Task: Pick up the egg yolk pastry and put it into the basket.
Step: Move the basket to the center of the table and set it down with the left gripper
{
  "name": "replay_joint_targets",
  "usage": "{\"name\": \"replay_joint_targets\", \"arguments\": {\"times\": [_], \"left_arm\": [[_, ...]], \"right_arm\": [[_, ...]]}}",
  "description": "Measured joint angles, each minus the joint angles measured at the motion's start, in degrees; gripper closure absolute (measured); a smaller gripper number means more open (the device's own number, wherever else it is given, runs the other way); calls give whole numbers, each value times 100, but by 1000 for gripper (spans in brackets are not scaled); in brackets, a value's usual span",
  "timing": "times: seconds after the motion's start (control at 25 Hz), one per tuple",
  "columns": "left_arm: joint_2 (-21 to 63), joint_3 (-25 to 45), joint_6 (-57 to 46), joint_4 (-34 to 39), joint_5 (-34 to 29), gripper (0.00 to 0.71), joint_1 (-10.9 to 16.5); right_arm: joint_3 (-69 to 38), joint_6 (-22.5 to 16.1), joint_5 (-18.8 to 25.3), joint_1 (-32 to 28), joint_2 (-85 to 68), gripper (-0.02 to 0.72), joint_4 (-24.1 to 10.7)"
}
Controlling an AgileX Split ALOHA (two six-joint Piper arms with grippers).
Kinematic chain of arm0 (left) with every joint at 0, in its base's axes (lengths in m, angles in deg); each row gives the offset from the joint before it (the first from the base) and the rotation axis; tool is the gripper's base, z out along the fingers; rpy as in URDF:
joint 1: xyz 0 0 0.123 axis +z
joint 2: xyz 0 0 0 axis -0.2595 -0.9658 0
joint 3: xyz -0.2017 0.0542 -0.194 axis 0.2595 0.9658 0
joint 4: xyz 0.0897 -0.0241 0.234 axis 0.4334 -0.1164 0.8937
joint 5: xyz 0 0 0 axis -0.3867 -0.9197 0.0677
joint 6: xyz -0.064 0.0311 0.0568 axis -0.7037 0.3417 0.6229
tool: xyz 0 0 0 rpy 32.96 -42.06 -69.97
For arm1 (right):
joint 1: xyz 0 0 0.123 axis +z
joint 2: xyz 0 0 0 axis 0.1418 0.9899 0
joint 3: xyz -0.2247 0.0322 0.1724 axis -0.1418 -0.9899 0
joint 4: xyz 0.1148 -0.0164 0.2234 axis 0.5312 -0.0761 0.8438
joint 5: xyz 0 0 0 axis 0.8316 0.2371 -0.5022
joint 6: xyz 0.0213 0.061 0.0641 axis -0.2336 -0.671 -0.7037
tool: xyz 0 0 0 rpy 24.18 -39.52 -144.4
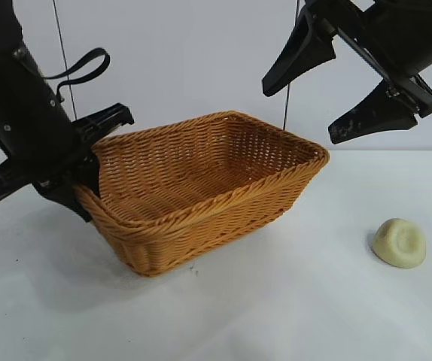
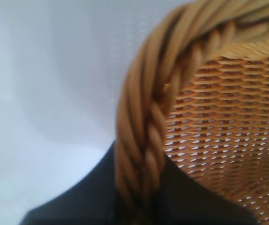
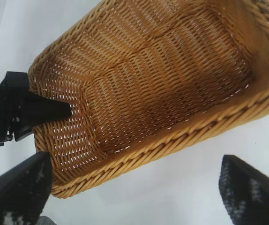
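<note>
Wicker rim of the basket (image 1: 201,197) was pinched between the fingers of the left gripper (image 1: 88,162), whose jaws sat nearly together across the braided edge at the basket's left end, one finger inside the wall and one outside; the left wrist view showed that braid curving between them. Judged from the exterior view, that end seemed lifted a little off the white table (image 1: 276,316), though this could not be told for sure. The egg yolk pastry (image 1: 400,242) lay untouched on the table toward its right edge, well apart from the basket. High above the basket's far right corner hung the right gripper (image 1: 335,84), its fingers spread wide and holding nothing. To do the step well, the left arm would probably need to steady the basket level and near the pastry without letting the rim slip, while the right gripper came down squarely over the dome and closed gently, since the soft bun could dent.
</note>
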Motion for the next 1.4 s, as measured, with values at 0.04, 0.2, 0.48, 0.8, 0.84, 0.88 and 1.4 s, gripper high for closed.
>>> {"name": "replay_joint_targets", "arguments": {"times": [0.04,0.2,0.48,0.8,0.84,0.88,1.4], "left_arm": [[0,-45,218,0,-111,628,89],[-107,-284,876,19,-473,628,230],[-867,-1110,2316,-482,-1210,629,230],[-1309,-1311,2761,-756,-1077,629,230],[-1356,-1311,2819,-756,-1022,629,230],[-1406,-1304,2863,-751,-960,629,230],[-1752,-1304,3167,-837,-669,621,230]], "right_arm": [[0,0,0,0,0,12,0],[0,0,0,0,0,12,0],[0,0,9,0,0,12,-17],[0,0,9,0,0,12,-17],[0,0,9,0,0,12,-17],[0,0,9,0,0,12,-17],[0,-3,-1,0,0,12,-17]]}}
